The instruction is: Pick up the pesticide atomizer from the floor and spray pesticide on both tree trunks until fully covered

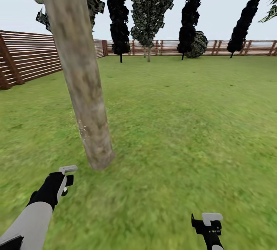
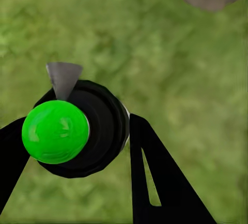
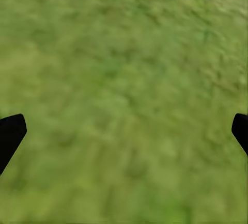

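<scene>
While the left end effector (image 1: 63, 180) hangs low over the grass, it is clamped on the pesticide atomizer (image 2: 72, 131): in the left wrist view the black fingers (image 2: 160, 177) press either side of a black body with a bright green cap and a small grey nozzle (image 2: 63, 77). The nearer tree trunk (image 1: 79, 77) rises just ahead of that arm and slightly toward the robot's middle, its foot (image 1: 99, 159) near the end effector but not touching it. Its long axis runs almost straight up, far above the arm. The right end effector (image 1: 207, 225) hangs further off with its fingers spread wide, holding nothing. I reckon the left arm must turn the nozzle toward the bark and sweep along the trunk's height. A second leafy tree (image 1: 151, 7) stands well away by the fence (image 1: 27, 57).
</scene>
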Available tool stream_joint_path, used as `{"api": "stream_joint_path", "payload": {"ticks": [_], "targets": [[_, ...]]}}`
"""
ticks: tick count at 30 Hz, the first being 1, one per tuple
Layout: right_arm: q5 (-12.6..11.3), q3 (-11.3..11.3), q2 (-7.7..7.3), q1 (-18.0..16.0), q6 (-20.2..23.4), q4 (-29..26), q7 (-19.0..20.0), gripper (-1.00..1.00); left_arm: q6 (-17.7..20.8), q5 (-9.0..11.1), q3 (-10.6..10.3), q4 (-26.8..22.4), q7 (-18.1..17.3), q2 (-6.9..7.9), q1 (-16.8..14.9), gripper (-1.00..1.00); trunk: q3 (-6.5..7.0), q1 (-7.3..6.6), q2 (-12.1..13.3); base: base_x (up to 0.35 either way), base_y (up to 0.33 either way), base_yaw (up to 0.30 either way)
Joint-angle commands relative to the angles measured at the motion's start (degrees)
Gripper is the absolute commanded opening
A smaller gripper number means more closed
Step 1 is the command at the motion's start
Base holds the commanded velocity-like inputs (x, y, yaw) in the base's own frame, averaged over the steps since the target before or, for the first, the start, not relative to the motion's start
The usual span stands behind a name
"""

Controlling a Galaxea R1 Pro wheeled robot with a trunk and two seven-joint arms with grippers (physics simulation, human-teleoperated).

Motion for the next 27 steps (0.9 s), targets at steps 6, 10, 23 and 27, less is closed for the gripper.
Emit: {"api": "stream_joint_path", "payload": {"ticks": [6,10,23,27], "targets": [[0.6,-0.2,0.00,0.0,-0.1,0.0,-0.3,1.00,0.8,-0.1,-6.0,-0.1,0.2,-0.66,-1.2,-1.00,-0.05,-0.01,0.0,-0.049,-0.177,0.273],[0.6,-0.2,0.00,0.0,-0.1,0.0,-0.3,1.00,1.5,0.0,-6.8,-0.2,0.2,-0.75,-5.0,-1.00,-0.05,-0.01,0.0,-0.003,-0.007,0.221],[0.5,-0.2,-0.18,0.0,-0.1,0.0,-0.5,1.00,5.4,-0.2,-6.9,-0.1,0.2,-4.35,-9.1,-1.00,-0.05,-0.01,0.0,0.057,-0.097,0.029],[0.5,-0.2,-0.16,0.0,-0.1,0.0,-0.5,1.00,5.5,-0.2,-6.9,-0.1,0.2,-4.36,-9.1,-1.00,-0.05,-0.01,0.0,0.185,-0.232,0.000]]}}
